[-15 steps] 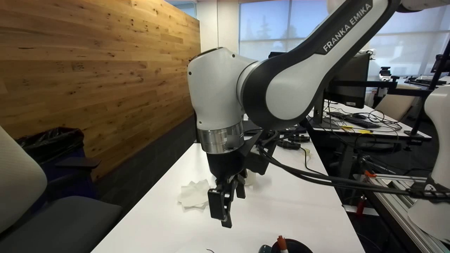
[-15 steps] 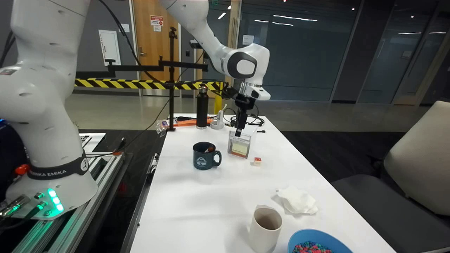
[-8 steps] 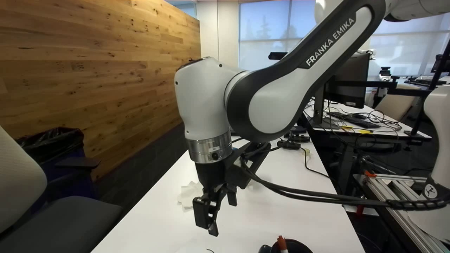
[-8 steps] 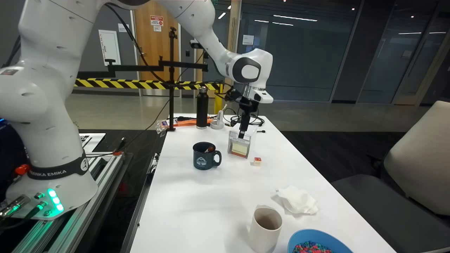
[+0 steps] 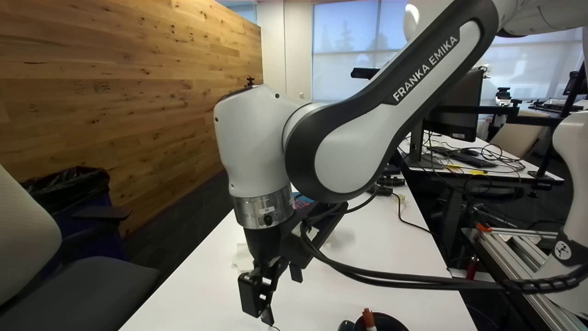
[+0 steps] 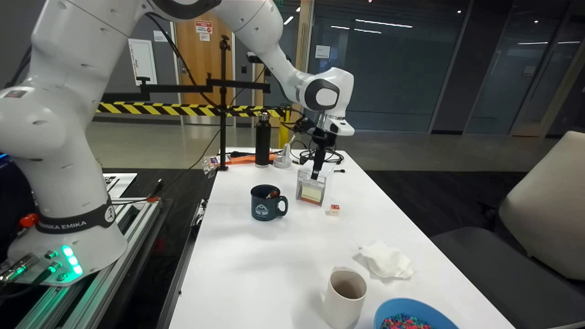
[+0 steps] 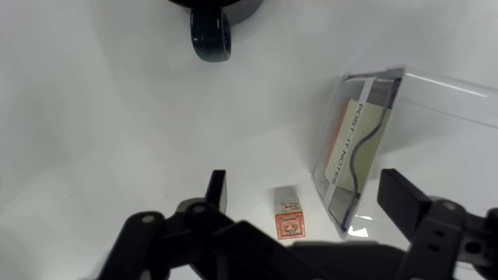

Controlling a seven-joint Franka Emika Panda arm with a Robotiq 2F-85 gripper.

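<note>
Claw (image 7: 305, 190) spread wide, gripping nothing, near block (image 7: 290, 225) and box (image 7: 347, 142). Box clear-walled, labelled, presumably keeping notes (image 7: 369, 157) identifiable.

Ahead of the claw (image 7: 309, 194), the mug (image 7: 210, 37) is cut off by the wrist view's top edge — most of it lies outside — and the clear holder (image 7: 352, 155) near the claw runs out at the right. In an exterior view the claw's gap is hidden; whether it touches the holder cannot be told. The block (image 6: 334, 209) near it is too small to read there. Crumpled paper (image 5: 241, 257) behind the claw is partly covered in an exterior view. Well apart from the claw, a bowl (image 6: 425, 311) is cropped at the bottom.
</note>
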